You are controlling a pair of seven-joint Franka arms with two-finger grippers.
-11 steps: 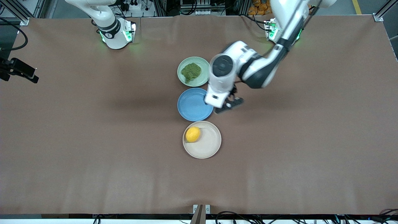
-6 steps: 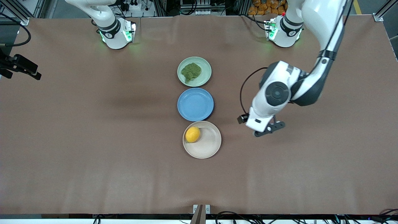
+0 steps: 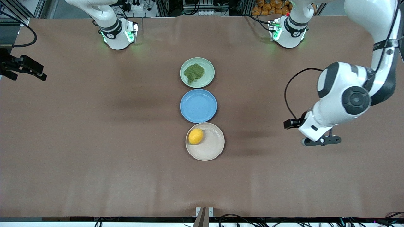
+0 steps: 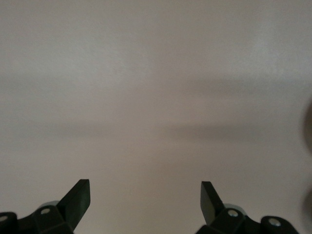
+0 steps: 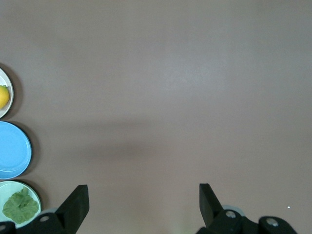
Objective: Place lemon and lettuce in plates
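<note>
The lemon (image 3: pixel 195 136) lies in the beige-white plate (image 3: pixel 213 148), the plate nearest the front camera. The lettuce (image 3: pixel 193 72) lies flat in the mint green plate (image 3: pixel 209 66), the plate nearest the robot bases. My left gripper (image 3: pixel 321 141) is open and empty, up over bare table toward the left arm's end; its wrist view shows only open fingers (image 4: pixel 78 197) over bare table. My right gripper (image 3: pixel 28 67) is open and empty, high over the right arm's end. Its wrist view (image 5: pixel 141 195) shows the lemon (image 5: pixel 3 96) and the lettuce (image 5: pixel 20 206) at one edge.
A blue plate (image 3: pixel 198 105) sits empty between the two other plates, also seen in the right wrist view (image 5: pixel 12 150). Brown table surface (image 3: pixel 94 142) spreads wide on both sides of the plate row.
My left arm has swung from beside the blue plate out toward the left arm's end of the table, gripper open and empty. The right gripper has shifted slightly. Lemon and lettuce have not moved.
</note>
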